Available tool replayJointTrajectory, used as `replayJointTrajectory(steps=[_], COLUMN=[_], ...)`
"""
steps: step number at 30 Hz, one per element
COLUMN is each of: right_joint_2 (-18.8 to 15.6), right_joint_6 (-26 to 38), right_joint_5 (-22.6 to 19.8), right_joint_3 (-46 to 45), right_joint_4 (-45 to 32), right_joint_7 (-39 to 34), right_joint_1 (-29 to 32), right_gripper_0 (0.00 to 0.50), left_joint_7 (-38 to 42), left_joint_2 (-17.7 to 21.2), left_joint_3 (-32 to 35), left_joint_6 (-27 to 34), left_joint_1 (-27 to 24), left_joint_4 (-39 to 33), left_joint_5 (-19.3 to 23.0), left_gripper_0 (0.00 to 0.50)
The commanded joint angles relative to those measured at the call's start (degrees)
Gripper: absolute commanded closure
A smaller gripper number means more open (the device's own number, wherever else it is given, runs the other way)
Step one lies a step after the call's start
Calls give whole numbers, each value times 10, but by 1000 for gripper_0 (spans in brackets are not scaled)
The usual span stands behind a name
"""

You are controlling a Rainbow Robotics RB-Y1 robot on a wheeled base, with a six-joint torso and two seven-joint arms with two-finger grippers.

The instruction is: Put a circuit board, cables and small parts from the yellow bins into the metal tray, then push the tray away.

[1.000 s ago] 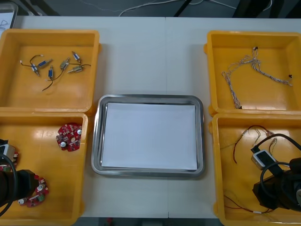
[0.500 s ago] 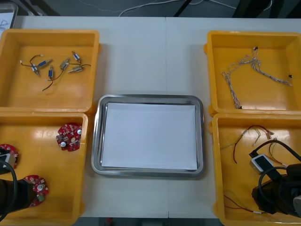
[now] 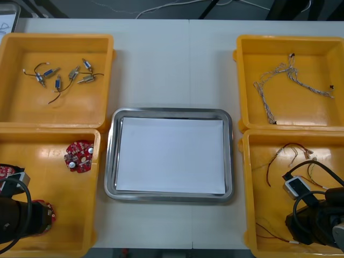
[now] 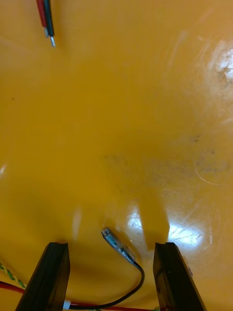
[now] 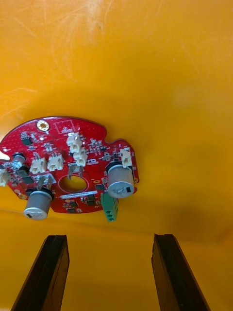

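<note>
Left gripper point(image 5: 109, 238) spread over a circuit board point(image 5: 92, 146) — right gripper point(image 4: 110, 245) spread astride a black cable point(image 4: 140, 281)

A light, matt table point(image 3: 161, 64) stood under the camera, its top made of two panels that met at a thin seam point(image 3: 189, 59) running from the far edge toward the near one. Beyond the far edge lay a strip of dark floor point(image 3: 75, 8), crossed by a white cable point(image 3: 161, 6), with a black shape point(image 3: 282, 8) toward the right and the rounded corner of a pale container point(image 3: 7, 16) at the far left. The light was soft and even, leaving only faint shadows on the tabletop.
</note>
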Motion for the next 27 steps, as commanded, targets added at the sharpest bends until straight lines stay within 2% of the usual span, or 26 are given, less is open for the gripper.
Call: replayJointTrajectory(steps=[1,7,8,9,10,11,12,19,27], right_joint_2=[15,15,15,15,15,15,15,13,-4], right_joint_6=[-5,-5,-5,-5,-5,-5,-4,6,29], right_joint_5=[4,4,3,4,4,4,3,5,-7], right_joint_3=[8,8,8,8,8,8,8,8,-11], right_joint_4=[-18,-18,-18,-17,-18,-17,-18,-18,-18], right_joint_7=[-8,-12,-13,-14,-14,-14,-14,-20,-27], right_joint_1=[14,14,14,14,13,12,11,-8,-60], right_gripper_0=[0,0,51,166,237,424,500,500,500], left_joint_7=[-63,-64,-65,-65,-65,-65,-65,-62,-64], left_joint_2=[-6,-6,-6,-6,-6,-6,-6,-6,-6], left_joint_3=[-18,-28,-29,-32,-33,-35,-36,-42,-41], left_joint_6=[-5,-20,-21,-23,-24,-27,-29,-29,-29], left_joint_1=[-20,-31,-35,-36,-36,-37,-36,-37,-29], left_joint_4=[17,46,52,57,59,63,64,70,72], left_joint_5=[-14,-25,-27,-28,-29,-29,-29,-29,-27], left_gripper_0=[0,0,0,0,0,0,0,0,0])
